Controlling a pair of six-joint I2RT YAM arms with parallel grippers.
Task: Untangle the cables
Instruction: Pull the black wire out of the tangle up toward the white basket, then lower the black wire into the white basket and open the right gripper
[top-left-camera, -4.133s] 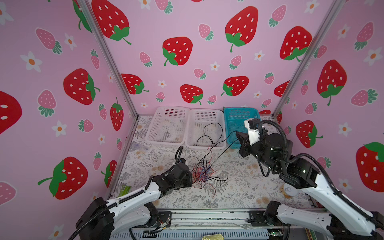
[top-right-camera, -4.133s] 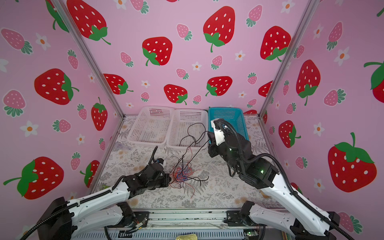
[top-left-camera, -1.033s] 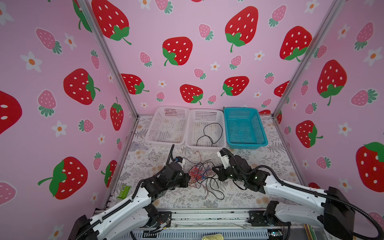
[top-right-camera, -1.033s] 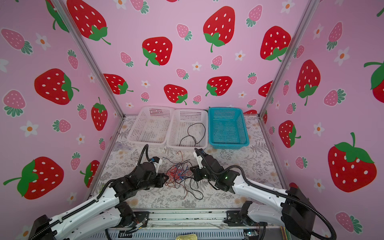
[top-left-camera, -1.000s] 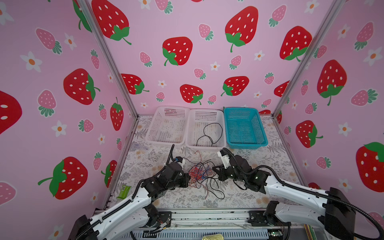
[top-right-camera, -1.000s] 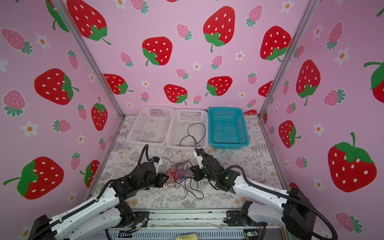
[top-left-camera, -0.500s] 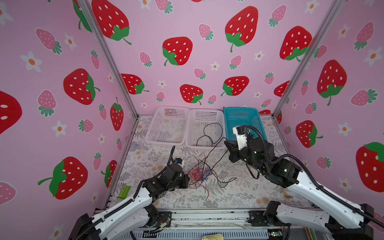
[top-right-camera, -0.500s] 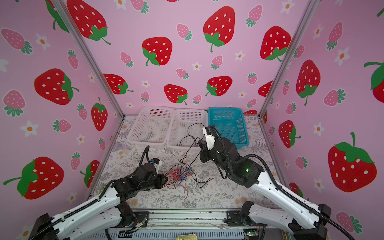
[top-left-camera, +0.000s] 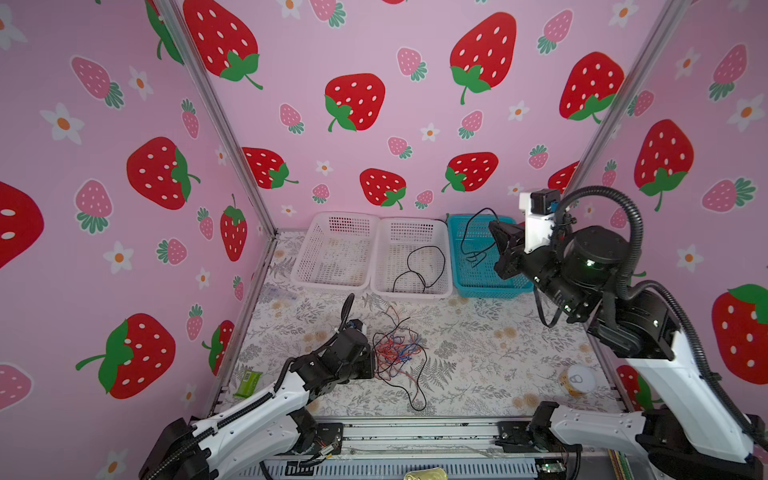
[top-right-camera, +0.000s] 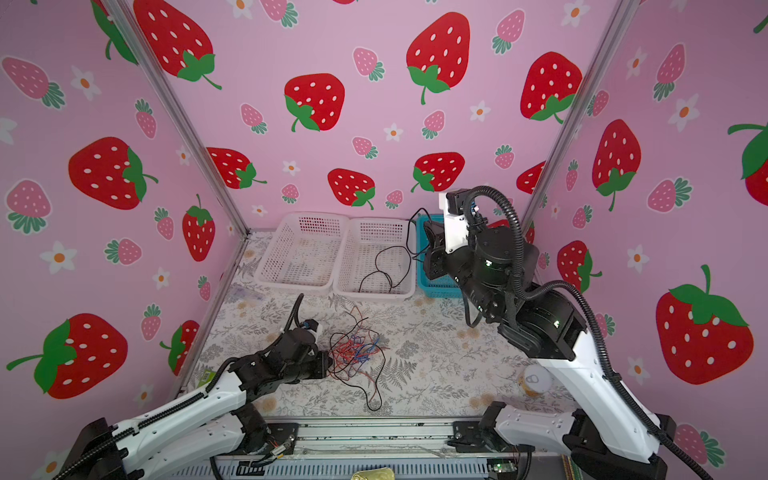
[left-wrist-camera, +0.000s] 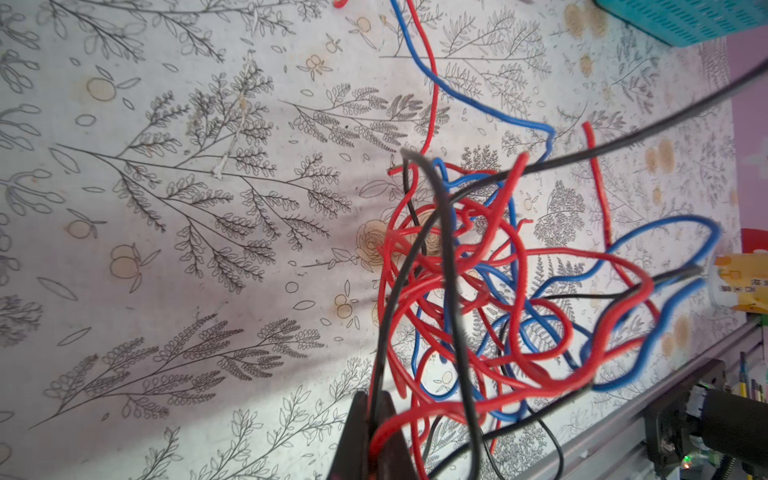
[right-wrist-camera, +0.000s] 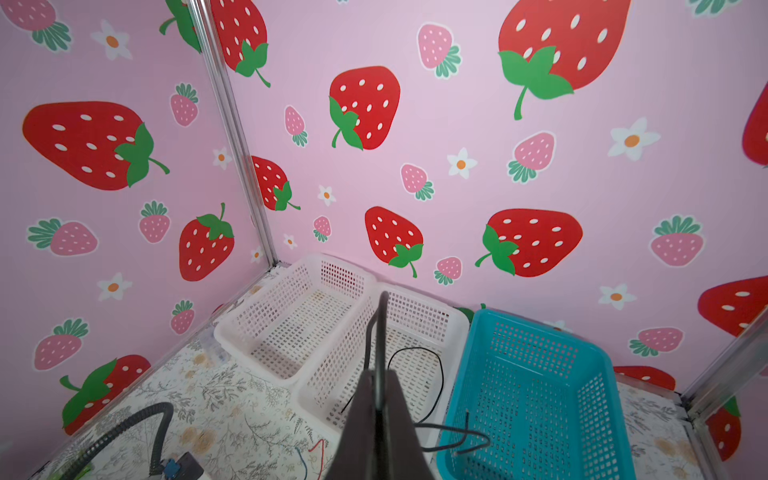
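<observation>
While the left gripper (top-left-camera: 369, 362), clamped on red and black strands, holds the tangle (top-left-camera: 397, 353) well in front of the middle white basket, the right gripper (top-left-camera: 494, 228) hangs high over the table in front of the baskets, fingers (right-wrist-camera: 359, 417) closed on a black cable (top-left-camera: 473, 237) dangling clear. Another black wire (top-left-camera: 428, 259) lies in that white basket (top-left-camera: 411, 293). Sorting seems under way; next, likely, the right gripper shifts over that white basket and opens, keeping loose ends off the rims.
</observation>
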